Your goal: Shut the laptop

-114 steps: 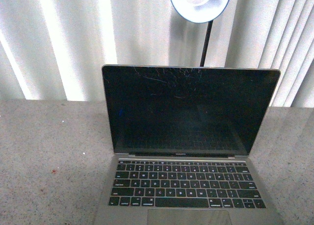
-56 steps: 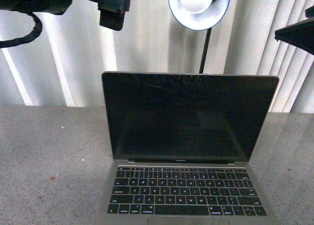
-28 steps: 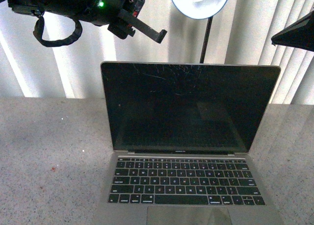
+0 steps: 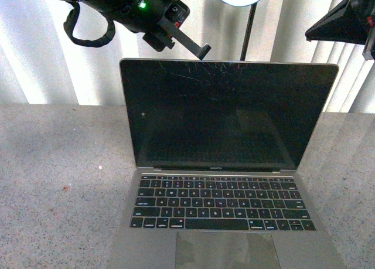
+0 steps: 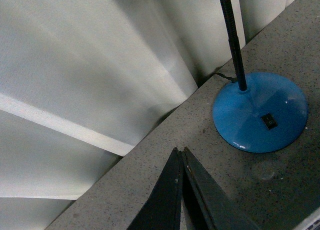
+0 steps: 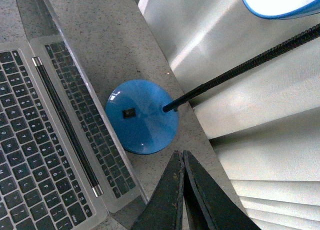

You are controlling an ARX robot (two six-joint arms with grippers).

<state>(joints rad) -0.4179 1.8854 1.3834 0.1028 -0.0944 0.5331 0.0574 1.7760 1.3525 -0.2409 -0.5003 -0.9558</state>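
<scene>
On the grey tabletop (image 4: 58, 163), centre — laptop (image 4: 225, 134), lid open and upright, screen scratched. Left gripper (image 5: 181, 151) just above the lid's top edge, pressed together; right gripper (image 6: 181, 154) high off its right corner — likewise pressed together.

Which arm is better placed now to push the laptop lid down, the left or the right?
Left. The left claw, shut, hovers just above the top edge of the open laptop, a little left of its middle. The right claw sits higher and farther from that edge, near the right corner.
</scene>
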